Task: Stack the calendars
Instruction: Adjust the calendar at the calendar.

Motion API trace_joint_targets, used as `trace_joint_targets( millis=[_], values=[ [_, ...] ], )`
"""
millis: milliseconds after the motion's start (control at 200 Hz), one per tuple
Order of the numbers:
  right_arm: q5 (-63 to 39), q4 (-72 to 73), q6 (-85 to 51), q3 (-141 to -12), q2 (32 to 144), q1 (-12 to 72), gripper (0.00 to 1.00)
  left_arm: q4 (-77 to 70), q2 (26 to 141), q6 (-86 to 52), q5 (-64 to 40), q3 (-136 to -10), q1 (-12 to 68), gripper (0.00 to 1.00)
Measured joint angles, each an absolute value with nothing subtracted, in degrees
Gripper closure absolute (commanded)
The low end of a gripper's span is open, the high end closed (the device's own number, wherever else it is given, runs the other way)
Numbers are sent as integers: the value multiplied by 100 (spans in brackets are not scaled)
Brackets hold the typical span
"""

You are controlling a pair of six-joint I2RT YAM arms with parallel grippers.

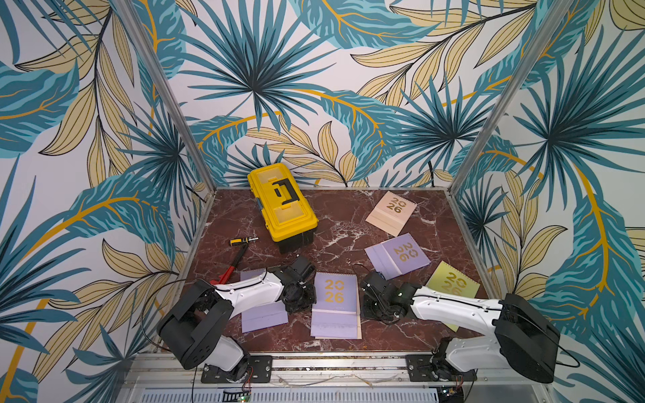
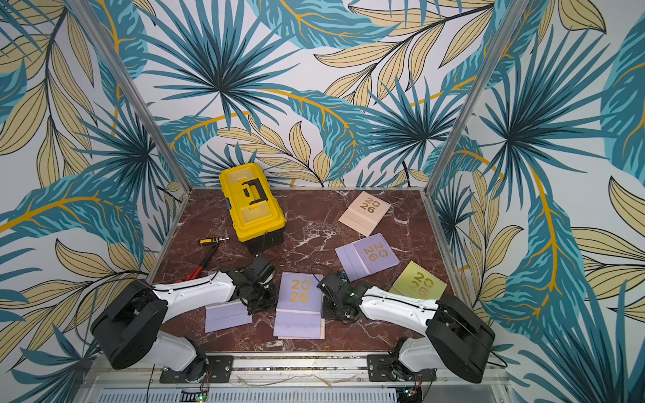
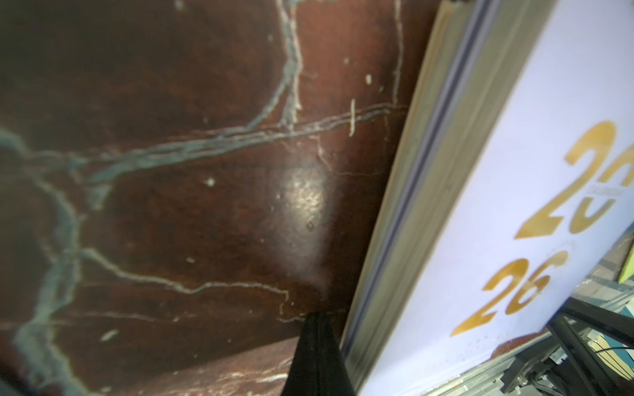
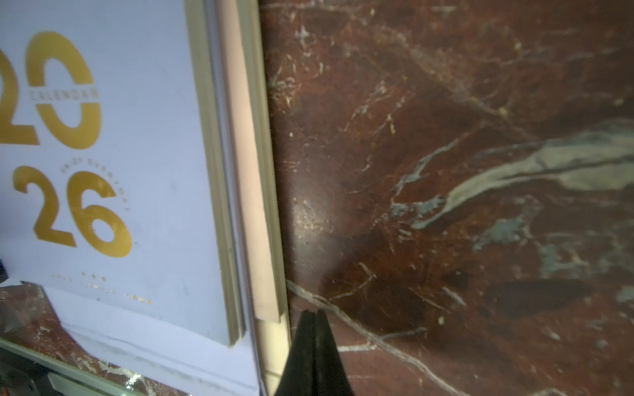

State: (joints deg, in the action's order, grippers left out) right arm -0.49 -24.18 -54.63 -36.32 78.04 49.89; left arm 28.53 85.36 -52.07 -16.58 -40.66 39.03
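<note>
**Both hands closed and empty beside the middle stack**

The left hand (image 3: pixel 317 322) is holding nothing, its fingers pinched fully together and pointing down at the table (image 3: pixel 171 212), just beside one long edge of the middle stack (image 3: pixel 497 205). The right hand (image 4: pixel 314 319) is doing the same at the opposite long edge, likewise closed on nothing. Whether either tip is touching the table cannot be told.

The right wrist view is showing a peach calendar (image 4: pixel 245 171) lying under the lilac top calendar (image 4: pixel 154 205) and jutting out a little sideways. The left wrist view is showing only lilac and pale page edges on its side. Only the top views are taking in the rest:
- a second lilac calendar (image 1: pixel 263 319) lying partly under the left arm (image 1: pixel 244 293)
- a third lilac calendar (image 1: pixel 398 256) just beyond the right hand
- a lime green calendar (image 1: pixel 453 284) partly hidden by the right arm (image 1: pixel 453 307), near the table's right edge
- a far peach calendar (image 1: pixel 391 213) lying toward the back right corner

The middle stack is lying near the table's front edge. Bare table is stretching from it toward the yellow toolbox (image 1: pixel 282 202) at the back left. A screwdriver (image 1: pixel 243 240) and a red-handled tool (image 1: pixel 232 267) are lying by the left edge
</note>
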Motion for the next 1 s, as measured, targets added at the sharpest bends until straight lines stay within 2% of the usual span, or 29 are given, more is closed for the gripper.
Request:
trace_joint_targets(
  millis=[386,626,1001],
  values=[
    [-178,-2298,-5306,-3721,8090,4987,100,2661,8683,-5207,-1951,-4104,3903,100],
    [54,-2521,-5304,-3732,7881,4947,100,3098,8691,-4965,-1529,-4340,3728,100],
    [80,-2692,-4810,-3909,7804,3896,100,3284,9730,-4375,-1406,-5513,3312,100]
  ],
)
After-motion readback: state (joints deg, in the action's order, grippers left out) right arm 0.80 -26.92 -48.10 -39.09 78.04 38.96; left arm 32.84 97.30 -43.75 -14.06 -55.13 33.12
